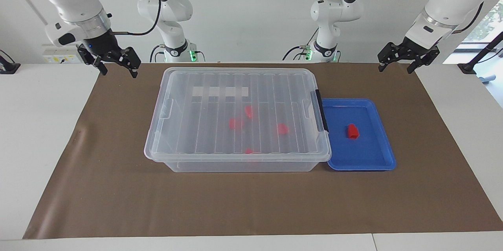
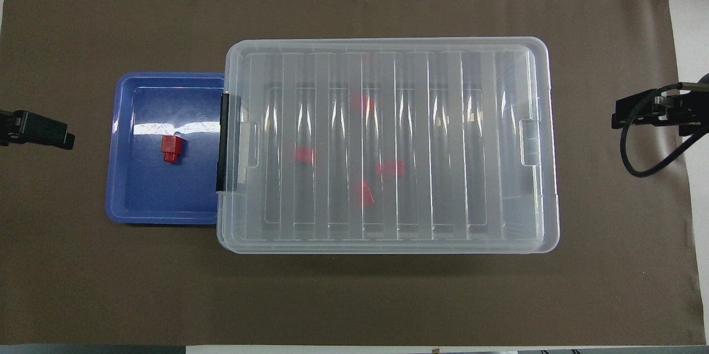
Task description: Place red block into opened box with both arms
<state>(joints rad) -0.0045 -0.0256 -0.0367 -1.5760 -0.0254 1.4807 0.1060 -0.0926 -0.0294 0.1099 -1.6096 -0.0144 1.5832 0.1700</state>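
The red block (image 1: 352, 131) is lying in the blue tray (image 1: 377, 152) beside the lidded box (image 1: 188, 86); left claw (image 1: 406, 62) and right claw (image 1: 116, 65) are hanging released, holding nothing.

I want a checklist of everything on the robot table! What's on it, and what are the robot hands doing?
Surface: brown mat covers the white table.
Job's things: box lid on, black latch toward the left arm's end; red block in blue tray beside the box.
Clutter: four red pieces inside the box.
Grippers: right gripper open, over the mat's edge; left gripper open, waiting.
Cables: black cable by the right gripper.
Surroundings: white wall.
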